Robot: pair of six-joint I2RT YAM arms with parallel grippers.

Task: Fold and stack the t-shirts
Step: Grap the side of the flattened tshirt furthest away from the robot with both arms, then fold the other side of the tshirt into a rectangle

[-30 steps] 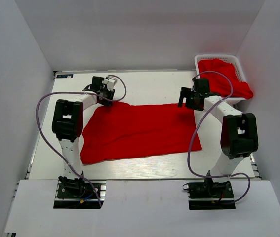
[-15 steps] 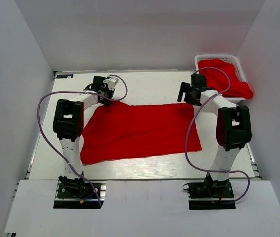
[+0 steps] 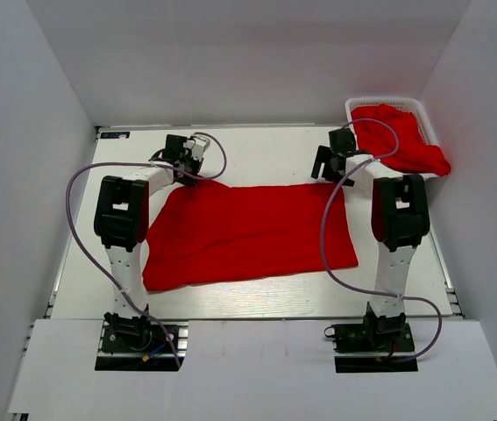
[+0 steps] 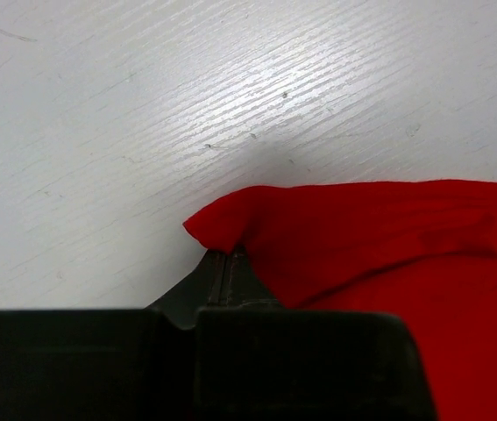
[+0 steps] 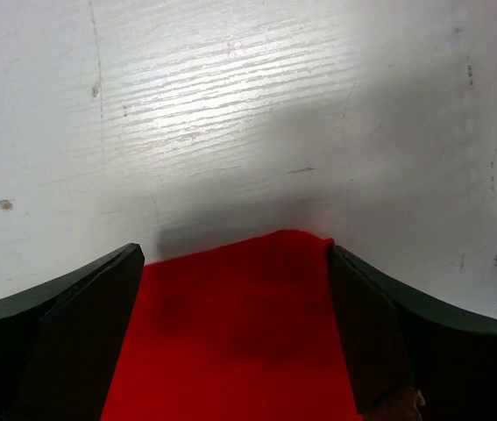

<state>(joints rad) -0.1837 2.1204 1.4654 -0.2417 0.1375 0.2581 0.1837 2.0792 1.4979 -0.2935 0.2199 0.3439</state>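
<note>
The task looks to be at an early stage: one flat t-shirt (image 3: 248, 232) lies spread on the white table (image 3: 257, 153) between the two arms as a broad, rough rectangle with no sleeves showing. It may therefore be partly folded, but it is not down to a compact packet. No finished stack shows anywhere, and at the far right more heaped t-shirts (image 3: 401, 140) spill over the rim of the white lattice basket (image 3: 388, 101), waiting their turn. On the left, the left gripper (image 4: 226, 263) has its fingers pressed together on the flat t-shirt's far-left corner. The wrist view shows that corner puckered up into a small peak right at the fingertips, with the rest of the cloth running off to the right on the table. On the right, the right gripper (image 5: 235, 254) stands with its fingers wide apart, straddling the far-right corner. The red tip lies between them on the table, close to the right finger (image 5: 362, 298), and neither finger pinches it. This corner has yet to be gripped before both far corners can be lifted for a fold.
</note>
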